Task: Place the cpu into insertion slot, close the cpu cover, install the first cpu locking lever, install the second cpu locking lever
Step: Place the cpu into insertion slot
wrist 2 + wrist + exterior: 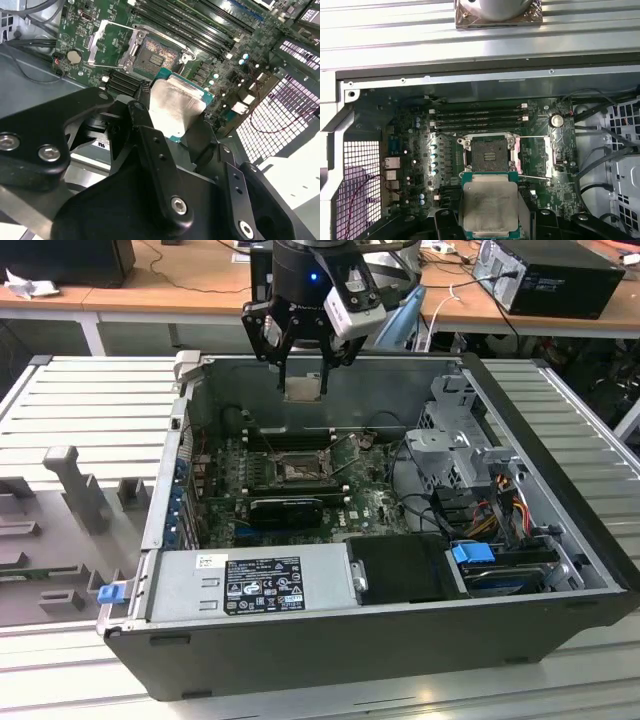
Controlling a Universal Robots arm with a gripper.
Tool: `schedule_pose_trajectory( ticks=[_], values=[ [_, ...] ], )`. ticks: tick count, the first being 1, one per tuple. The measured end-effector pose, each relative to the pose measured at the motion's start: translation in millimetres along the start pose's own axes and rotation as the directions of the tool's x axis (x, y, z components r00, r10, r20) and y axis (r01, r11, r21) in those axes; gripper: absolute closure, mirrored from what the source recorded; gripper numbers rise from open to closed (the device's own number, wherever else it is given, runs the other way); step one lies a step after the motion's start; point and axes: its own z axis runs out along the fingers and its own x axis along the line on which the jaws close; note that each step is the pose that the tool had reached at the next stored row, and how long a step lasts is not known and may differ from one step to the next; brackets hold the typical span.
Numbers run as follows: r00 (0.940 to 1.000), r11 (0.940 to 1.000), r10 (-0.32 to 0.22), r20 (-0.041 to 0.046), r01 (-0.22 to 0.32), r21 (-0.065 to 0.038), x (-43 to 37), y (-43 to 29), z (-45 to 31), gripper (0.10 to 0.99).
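My gripper (303,380) is shut on the cpu (303,388), a flat silver-beige square that hangs above the open computer case near its back wall. In both wrist views the cpu (490,202) (175,105) sits between my black fingers (142,120), level and apart from the board. The insertion slot (487,155) (154,56) (297,470) lies bare with its dark centre showing. The cpu cover (535,155) (110,42) is swung open to one side of the socket. A thin wire lever (535,176) runs beside the cover.
Long black memory slots (480,120) run beside the socket. A black finned block (287,510), the power supply (255,585) and a drive cage (465,455) with cables fill the case. A grey moulded tray (60,510) lies at the exterior view's left.
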Motion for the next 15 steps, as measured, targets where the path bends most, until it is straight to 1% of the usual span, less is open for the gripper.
schedule_pose_trajectory(
  ticks=[7,9,11,15],
  values=[
    [1.0,1.0,0.004,0.0004,-0.004,0.0,-0.1,-1.1,1.8,0.557],
    [0.9993,0.9993,0.037,0.0034,-0.037,-0.001,-0.1,-1.2,2.0,0.557],
    [0.9983,0.9983,0.059,0.0052,-0.059,-0.001,-0.1,-1.5,2.5,0.557],
    [0.9938,0.9938,0.111,0.0098,-0.111,-0.002,-0.2,-1.5,2.9,0.557]
  ],
)
